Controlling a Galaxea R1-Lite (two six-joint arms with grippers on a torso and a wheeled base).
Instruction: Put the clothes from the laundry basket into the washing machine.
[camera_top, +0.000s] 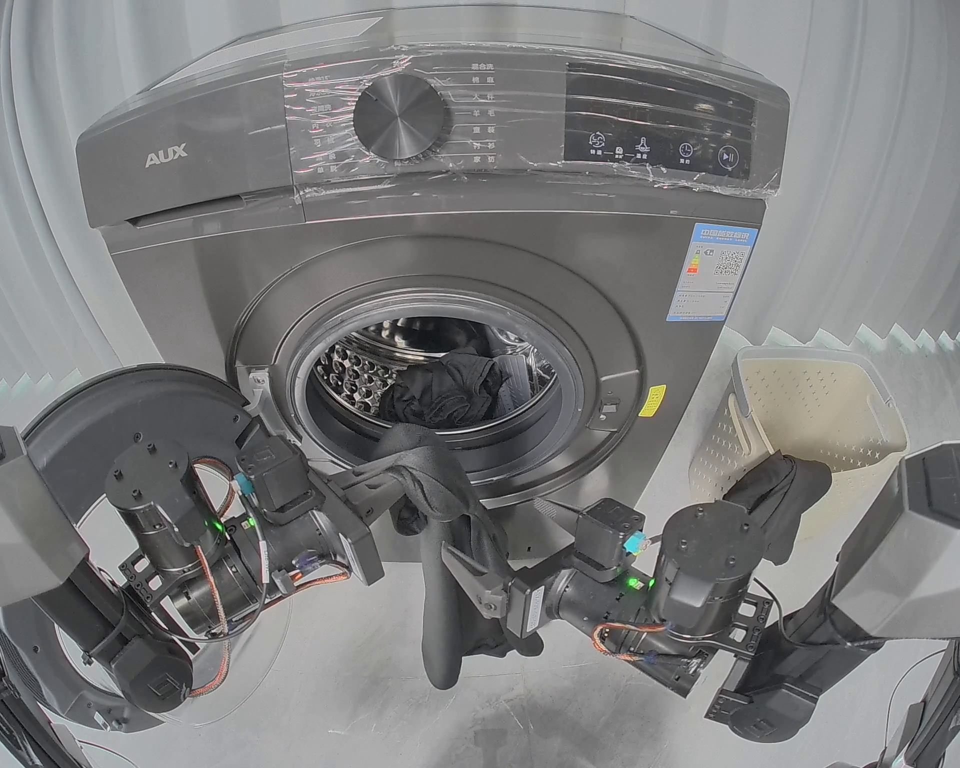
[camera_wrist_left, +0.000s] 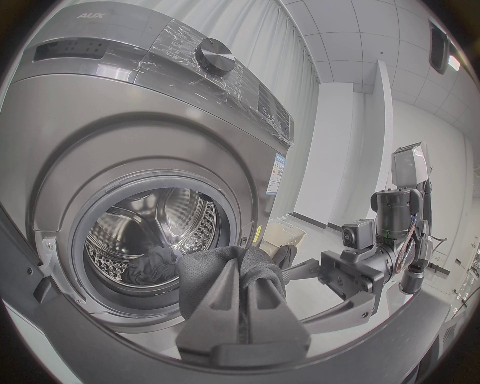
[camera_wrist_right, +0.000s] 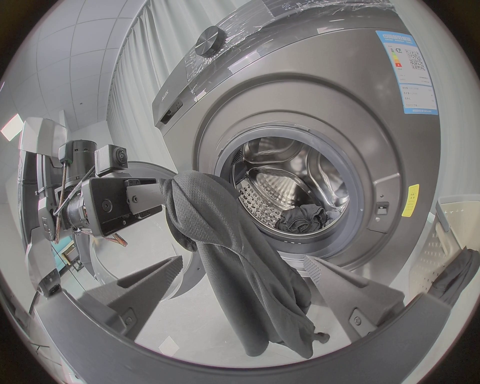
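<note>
The left gripper (camera_top: 385, 485) is clamped on the top of a dark garment (camera_top: 445, 570). It holds the garment high, just in front of the washing machine (camera_top: 430, 250) opening, so the cloth hangs in a long fold toward the floor. The right gripper (camera_top: 478, 600) sits lower, with its fingers spread on either side of the hanging part and not pinching it. I judge it is placed there to gather the loose tail so that it clears the rim. The door (camera_top: 130, 420) stands wide open to the left, leaving the drum (camera_top: 350, 375) free, with dark clothes (camera_top: 445, 390) inside. On the right, the laundry basket (camera_top: 820, 420) has another dark piece (camera_top: 780, 490) draped over its near rim.
</note>
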